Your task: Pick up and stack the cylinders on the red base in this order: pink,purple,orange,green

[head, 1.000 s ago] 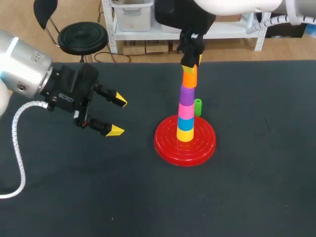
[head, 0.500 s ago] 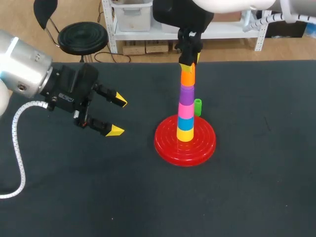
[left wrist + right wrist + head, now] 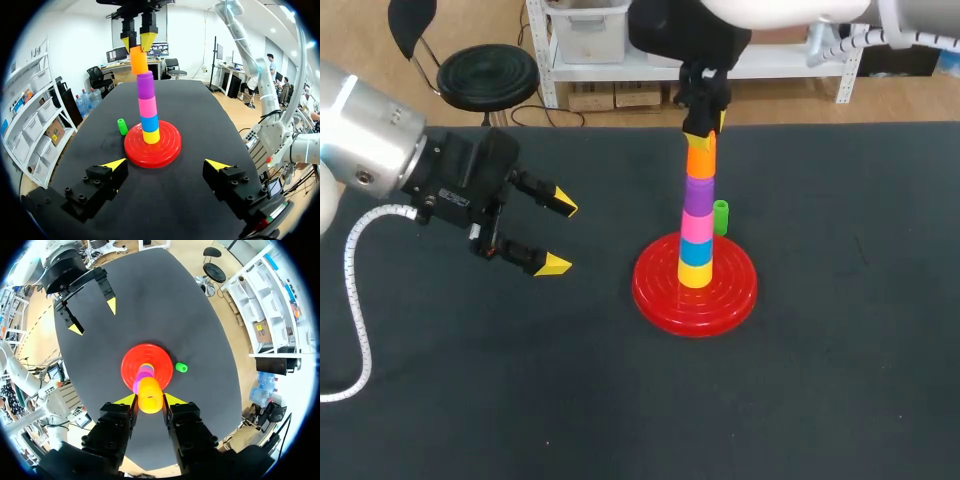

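Right tool [image 3: 705, 124] at top of orange cylinder [image 3: 700, 160] atop purple cylinder [image 3: 698, 191]

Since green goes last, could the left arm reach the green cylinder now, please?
Probably yes: the green cylinder stands free beside the red base, and the open left gripper could pass alongside the stack, not through it.

A robotics lab is indicated; two silver-and-white jointed robot arms, the left arm [image 3: 365, 140] and the right arm [image 3: 770, 10], are seen over a matte black tabletop [image 3: 840, 380]; the right arm's yellow-tipped black hand [image 3: 704, 128] is closed on an orange plastic cylinder [image 3: 701, 160] topping a coloured stack; a white ribbed cable conduit [image 3: 355, 300] is looped below the left arm.
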Robot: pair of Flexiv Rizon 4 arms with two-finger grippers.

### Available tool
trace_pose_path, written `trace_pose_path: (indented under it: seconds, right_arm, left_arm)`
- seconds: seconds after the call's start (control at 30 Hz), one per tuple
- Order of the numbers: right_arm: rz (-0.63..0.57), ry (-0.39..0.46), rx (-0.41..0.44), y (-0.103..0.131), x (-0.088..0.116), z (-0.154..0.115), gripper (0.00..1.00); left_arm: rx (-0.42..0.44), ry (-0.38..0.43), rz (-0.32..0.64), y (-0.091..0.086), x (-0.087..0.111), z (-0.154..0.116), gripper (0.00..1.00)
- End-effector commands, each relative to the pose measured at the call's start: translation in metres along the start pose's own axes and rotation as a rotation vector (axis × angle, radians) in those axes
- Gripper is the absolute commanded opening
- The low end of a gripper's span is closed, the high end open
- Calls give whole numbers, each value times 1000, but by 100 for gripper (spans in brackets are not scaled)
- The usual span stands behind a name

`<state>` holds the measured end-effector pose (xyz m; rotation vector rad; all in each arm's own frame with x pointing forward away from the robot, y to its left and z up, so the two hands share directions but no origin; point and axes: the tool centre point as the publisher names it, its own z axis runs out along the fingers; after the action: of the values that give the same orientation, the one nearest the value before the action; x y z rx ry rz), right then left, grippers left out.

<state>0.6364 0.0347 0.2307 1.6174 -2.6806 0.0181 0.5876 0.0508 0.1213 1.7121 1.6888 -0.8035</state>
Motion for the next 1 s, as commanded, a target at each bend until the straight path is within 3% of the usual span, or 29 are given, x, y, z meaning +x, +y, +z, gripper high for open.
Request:
trace_pose_path:
  seconds: [0.03, 1.0]
  right_arm:
    - [2, 6, -3, 0, -2, 7, 0]
    - [4, -38, 11, 4, 4, -8, 0]
  left_arm:
    - [-2, -2, 2, 0, 1, 1, 100]
    - [-2, -2, 2, 0, 1, 1, 100]
